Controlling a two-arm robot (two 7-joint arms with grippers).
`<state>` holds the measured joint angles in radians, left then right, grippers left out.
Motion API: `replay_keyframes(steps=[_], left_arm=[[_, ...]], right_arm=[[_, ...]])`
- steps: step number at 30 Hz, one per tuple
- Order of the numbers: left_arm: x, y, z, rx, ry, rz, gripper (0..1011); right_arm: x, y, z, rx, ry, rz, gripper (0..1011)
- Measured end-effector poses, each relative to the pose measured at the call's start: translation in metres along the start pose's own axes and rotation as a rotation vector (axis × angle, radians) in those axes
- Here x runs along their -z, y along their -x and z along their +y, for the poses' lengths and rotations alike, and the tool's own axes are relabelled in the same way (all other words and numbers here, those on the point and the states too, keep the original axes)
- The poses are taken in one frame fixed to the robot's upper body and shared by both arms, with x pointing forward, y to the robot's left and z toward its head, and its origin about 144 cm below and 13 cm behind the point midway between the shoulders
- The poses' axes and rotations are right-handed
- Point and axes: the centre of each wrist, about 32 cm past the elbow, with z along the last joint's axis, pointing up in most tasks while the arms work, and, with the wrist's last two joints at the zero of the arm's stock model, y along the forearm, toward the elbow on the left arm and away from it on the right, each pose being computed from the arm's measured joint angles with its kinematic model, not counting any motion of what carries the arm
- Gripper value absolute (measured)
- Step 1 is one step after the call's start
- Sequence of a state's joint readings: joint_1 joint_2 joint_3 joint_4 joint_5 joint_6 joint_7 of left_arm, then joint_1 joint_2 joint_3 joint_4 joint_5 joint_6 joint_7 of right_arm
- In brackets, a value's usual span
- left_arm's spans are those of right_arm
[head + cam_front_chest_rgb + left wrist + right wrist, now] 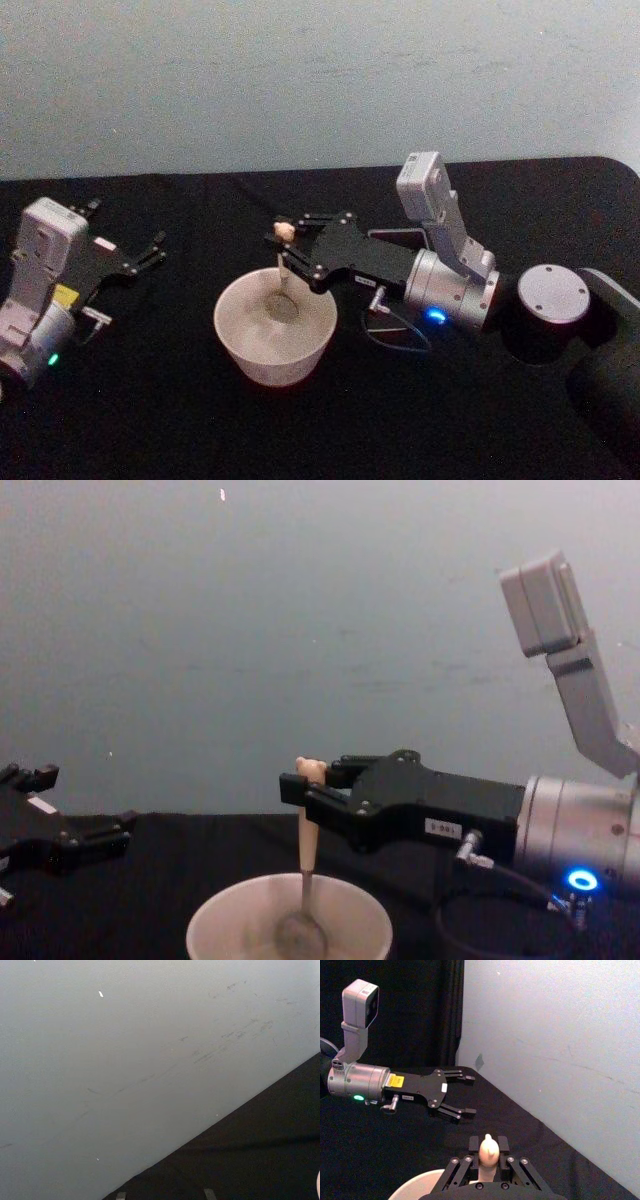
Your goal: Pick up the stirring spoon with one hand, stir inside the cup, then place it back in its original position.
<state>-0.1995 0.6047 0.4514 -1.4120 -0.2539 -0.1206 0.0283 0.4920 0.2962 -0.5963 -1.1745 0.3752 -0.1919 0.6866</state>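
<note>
The cream-white cup stands on the black table in front of me. The stirring spoon stands upright in it, its metal bowl down inside and the bear-head top above my right gripper. That gripper is shut on the beige handle. From the chest view the spoon drops from the right gripper into the cup. The right wrist view shows the bear head between my fingers and the cup's rim below. My left gripper is parked open at the left. The original position is likely the black holder partly hidden by my right gripper.
A black cloth covers the table, with a pale wall behind it. A thin cable loops from the right wrist just right of the cup. The left gripper hangs open beyond the cup in the right wrist view.
</note>
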Motion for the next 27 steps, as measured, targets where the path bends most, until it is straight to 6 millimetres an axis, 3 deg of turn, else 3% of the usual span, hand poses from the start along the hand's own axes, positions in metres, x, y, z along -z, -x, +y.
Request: replay_keyframes(steps=[14,27], left_arm=[[0.0,0.0,0.0,0.0,0.0,0.0,1001],[0.0,0.0,0.0,0.0,0.0,0.0,1001]], right_arm=[[-0.003,0.001,0.0,-0.004,-0.006,0.005,214],[-0.044,-0.004,-0.01,0.059,-0.076,0.007,214]])
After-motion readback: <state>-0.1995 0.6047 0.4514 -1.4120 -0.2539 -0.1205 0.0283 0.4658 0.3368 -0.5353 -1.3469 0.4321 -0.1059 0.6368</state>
